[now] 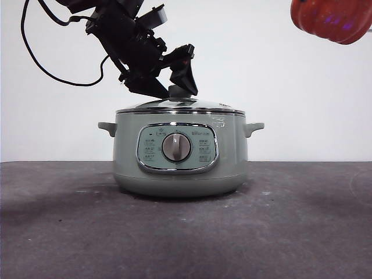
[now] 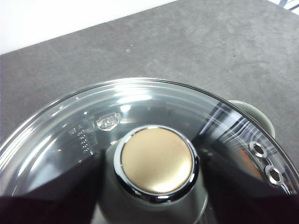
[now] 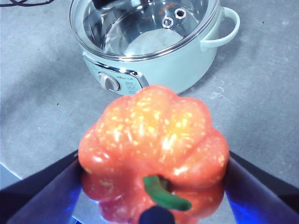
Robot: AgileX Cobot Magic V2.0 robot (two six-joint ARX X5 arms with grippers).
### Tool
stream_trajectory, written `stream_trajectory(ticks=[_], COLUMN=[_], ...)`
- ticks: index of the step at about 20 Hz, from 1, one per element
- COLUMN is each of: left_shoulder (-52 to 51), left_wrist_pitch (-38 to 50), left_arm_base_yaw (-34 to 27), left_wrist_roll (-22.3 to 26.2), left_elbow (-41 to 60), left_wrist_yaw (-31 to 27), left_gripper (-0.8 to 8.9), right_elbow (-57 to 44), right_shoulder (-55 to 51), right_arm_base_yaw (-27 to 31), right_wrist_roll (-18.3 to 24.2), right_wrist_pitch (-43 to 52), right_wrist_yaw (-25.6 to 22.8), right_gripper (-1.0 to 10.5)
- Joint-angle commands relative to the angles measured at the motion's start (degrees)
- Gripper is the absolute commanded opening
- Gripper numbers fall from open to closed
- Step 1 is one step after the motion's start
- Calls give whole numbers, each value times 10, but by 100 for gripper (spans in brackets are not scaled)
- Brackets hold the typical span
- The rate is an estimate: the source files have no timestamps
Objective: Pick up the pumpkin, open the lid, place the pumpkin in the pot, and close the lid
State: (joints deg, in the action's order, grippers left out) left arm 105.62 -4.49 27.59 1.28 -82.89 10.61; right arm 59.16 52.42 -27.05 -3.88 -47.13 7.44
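Note:
The pale green pot point(image 1: 129, 168) stands mid-table with its glass lid point(image 1: 203, 107) resting on it. My left gripper point(image 1: 179, 93) reaches down from the upper left, its jaws still open but closing on the stem of the lid's knob point(image 2: 157, 161), which fills the left wrist view above the lid's glass point(image 2: 140, 100). The orange pumpkin point(image 3: 154, 135) sits between the jaws of my right gripper point(image 3: 154, 186), which is shut on it. It hangs high in the air to the right of the pot point(image 3: 187, 70), showing as the pumpkin point(image 1: 334, 20) at the front view's top right corner.
A black cable point(image 1: 52, 72) loops down behind the left arm. The dark grey tabletop point(image 1: 290, 232) spreads around the pot, and a side handle point(image 1: 253, 128) sticks out on each side.

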Motion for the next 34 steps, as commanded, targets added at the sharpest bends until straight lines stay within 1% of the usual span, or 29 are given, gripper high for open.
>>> stream_trajectory(ticks=[1,2,8,15,18,22,23,25,28,30,31,34], left_shoulder=[2,2,-15,-79,-119,-198,-222,-266,-328,-358,-370,-397], left_wrist_pitch=[2,2,2,0,-25,-94,-112,-147,-202,-239,-252,-277], left_arm_base_yaw=[2,2,2,0,0,-4,-4,-9,-11,-14,-14,-14], left_wrist_roll=[0,0,0,1,1,3,3,3,3,5,9,11], left_elbow=[1,1,0,-1,-1,-1,-1,-1,-1,-1,-1,-1], left_wrist_yaw=[1,1,1,0,-1,-6,-15,-16,-17,-18,-19,-20], left_gripper=[35,-15,-12,-13,-13,-12,-13,-13,-12,-13,-13,-13], right_elbow=[0,0,0,0,0,0,0,1,8,41,64,146], right_shoulder=[-1,-1,-1,-1,0,15,26,53,121,178,208,301], right_arm_base_yaw=[-1,-1,-1,-1,-1,-1,-1,-1,-1,-2,-5,-12], right_wrist_roll=[-5,-6,-5,-6,-6,-6,-6,-5,4,14,25,36], right_wrist_pitch=[1,2,2,2,16,78,99,133,196,203,203,203], right_wrist_yaw=[-1,-1,-1,-1,-1,-1,-1,-1,0,-1,-1,-2], right_gripper=[-16,-16,-16,-16,-16,-17,-17,-17,-17,-17,-17,-17])
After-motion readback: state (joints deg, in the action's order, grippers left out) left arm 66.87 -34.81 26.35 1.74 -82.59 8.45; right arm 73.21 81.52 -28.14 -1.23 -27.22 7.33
